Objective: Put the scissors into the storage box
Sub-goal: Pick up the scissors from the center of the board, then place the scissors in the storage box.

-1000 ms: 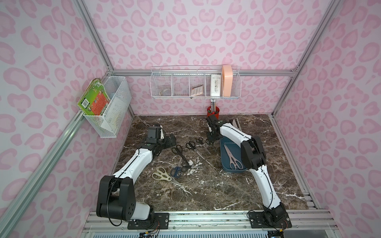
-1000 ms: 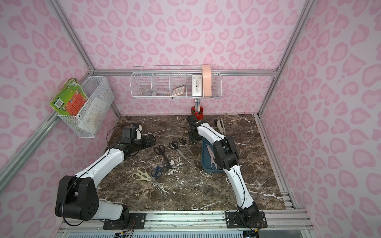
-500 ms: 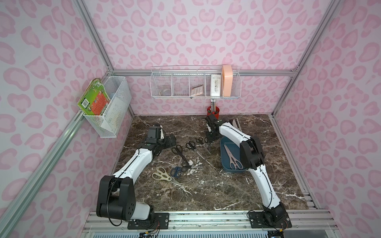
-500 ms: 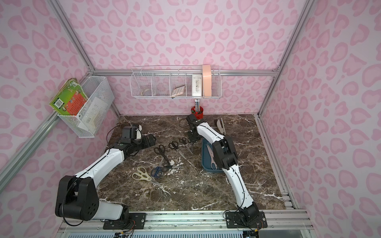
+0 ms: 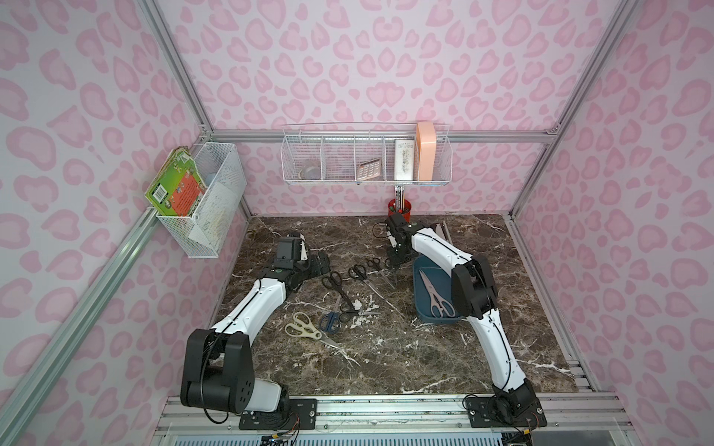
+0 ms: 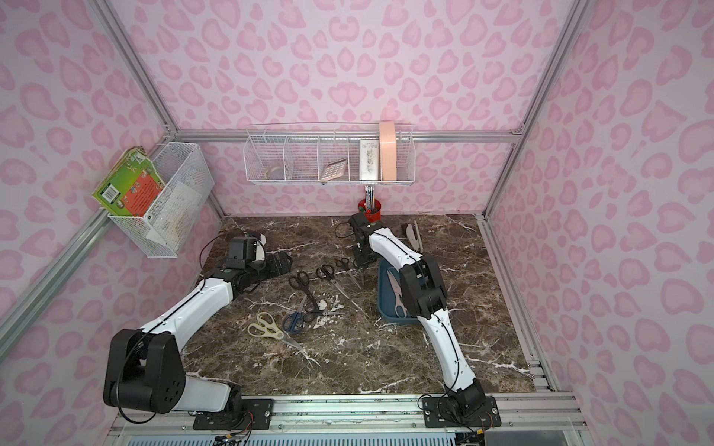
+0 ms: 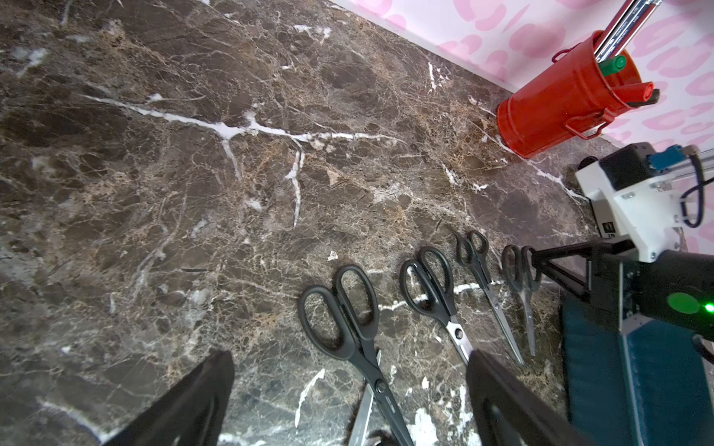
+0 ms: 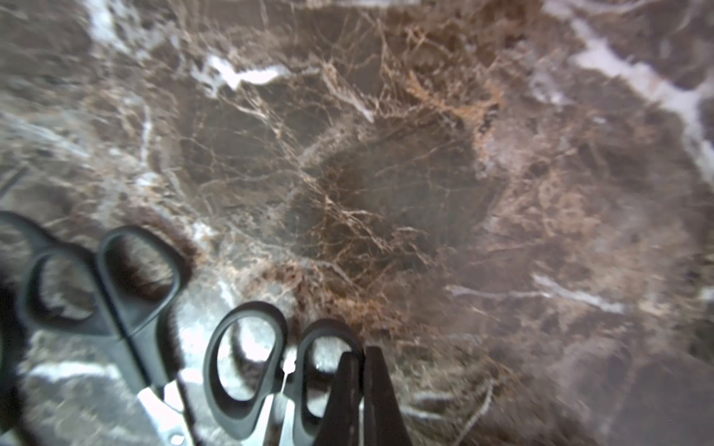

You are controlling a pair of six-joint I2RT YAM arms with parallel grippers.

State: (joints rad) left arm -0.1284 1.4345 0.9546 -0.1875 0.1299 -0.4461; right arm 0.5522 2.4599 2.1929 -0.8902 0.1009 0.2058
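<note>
small pair [image 7: 525, 309]: it is lying flat on the marble [image 5: 386, 367], last in the row of black pairs and just beside the box. Its rings are pointing at the back wall.
right gripper [image 8: 357, 359]: you are pinching it fully closed at the outer ring of the small pair. No gap is showing between the fingers, so I judge you are holding only the thin ring rim, a shallow bite.
lift: you are wanting a slow, straight rise here. A one-ring hold is likely letting the blades swing down and the handles splay. Be watching for the pair twisting or slipping before you carry it sideways.
clearance: the hanging tips are needing to pass over the box wall, so you should be going high before crossing.
box [image 5: 418, 297]: it is sitting on the right arm's side of the row, with one pink pair [image 5: 432, 293] lying lengthwise inside. You should be aiming for the bare floor alongside it, blades running the long way, and lowering before releasing.
neighbour pair [image 7: 485, 282]: it is lying close beside the small pair, so avoid dragging across it.
left gripper [image 7: 349, 361]: it is hanging wide open and empty over the big pair [image 7: 340, 305], well apart from your lift.
pen cup [image 7: 556, 108]: it is standing by the back wall, behind the right wrist.
</note>
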